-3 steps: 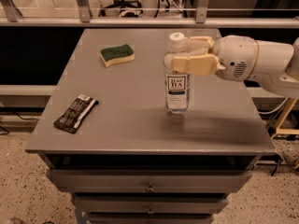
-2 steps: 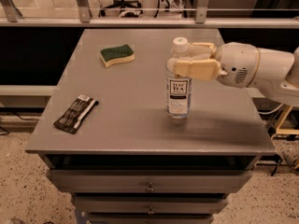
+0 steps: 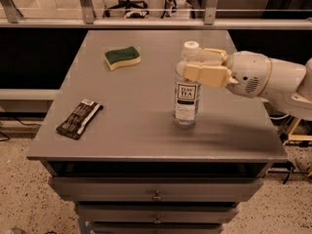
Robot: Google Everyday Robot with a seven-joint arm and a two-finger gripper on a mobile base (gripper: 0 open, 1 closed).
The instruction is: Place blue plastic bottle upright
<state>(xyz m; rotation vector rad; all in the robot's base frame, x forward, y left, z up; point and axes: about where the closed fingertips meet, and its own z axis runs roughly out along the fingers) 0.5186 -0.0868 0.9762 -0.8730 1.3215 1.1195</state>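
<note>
Grey metal table [image 3: 141, 106], drawers below. The gripper [image 3: 189, 65], reaching in from the right of the frame, sits slightly lower than a second ago and is opening around the shoulder of the blue plastic bottle [image 3: 186, 99]. The bottle stands upright right of centre, as before: clear bluish plastic, white cap, pale label. One bottle, one green-and-yellow sponge [image 3: 122, 57], one dark packet [image 3: 79, 118].

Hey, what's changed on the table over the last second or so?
The gripper, now letting go of the blue plastic bottle at its shoulder, carried it slightly right and down. The bottle now stands upright with its base on the table. The gripper is opening. The sponge and the dark snack packet stayed where they were.
</note>
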